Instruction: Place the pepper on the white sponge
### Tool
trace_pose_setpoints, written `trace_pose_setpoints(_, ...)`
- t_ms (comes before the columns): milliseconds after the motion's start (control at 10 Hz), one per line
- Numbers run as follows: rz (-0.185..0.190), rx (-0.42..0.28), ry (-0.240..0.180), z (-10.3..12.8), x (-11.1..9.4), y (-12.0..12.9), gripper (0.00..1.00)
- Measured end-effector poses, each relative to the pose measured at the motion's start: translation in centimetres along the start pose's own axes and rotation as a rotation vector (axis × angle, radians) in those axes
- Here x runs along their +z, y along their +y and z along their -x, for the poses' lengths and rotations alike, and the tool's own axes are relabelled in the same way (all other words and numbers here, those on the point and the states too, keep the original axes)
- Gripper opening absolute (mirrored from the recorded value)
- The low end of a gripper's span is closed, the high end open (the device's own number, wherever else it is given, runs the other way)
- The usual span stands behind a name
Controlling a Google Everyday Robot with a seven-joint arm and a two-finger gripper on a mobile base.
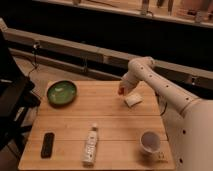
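The pepper (120, 91) is a tiny red-orange item at the tip of my gripper (122, 91), which is shut on it. The gripper hangs from the white arm (150, 80) that reaches in from the right. It holds the pepper well above the wooden table (110, 125), at the back. The white sponge (133, 99) lies flat on the table just right of and below the gripper. The pepper sits at the sponge's upper left edge, apart from it.
A green plate (62, 92) sits at the back left. A white bottle (90, 145) lies at the front middle. A black remote (47, 144) is at the front left. A white cup (149, 141) stands at the front right. A dark chair (10, 95) is left of the table.
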Motion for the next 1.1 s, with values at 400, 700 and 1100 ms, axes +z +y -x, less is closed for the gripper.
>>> trace_pose_setpoints(400,-0.006,0.025,0.006,-1.7,-0.4,1.4,0.0)
trace_pose_setpoints(700,-0.012,0.03,0.006,-1.9,-0.3,1.6,0.0)
trace_pose_setpoints(1100,-0.017,0.043,0.006,-2.9,-0.2,2.3,0.0)
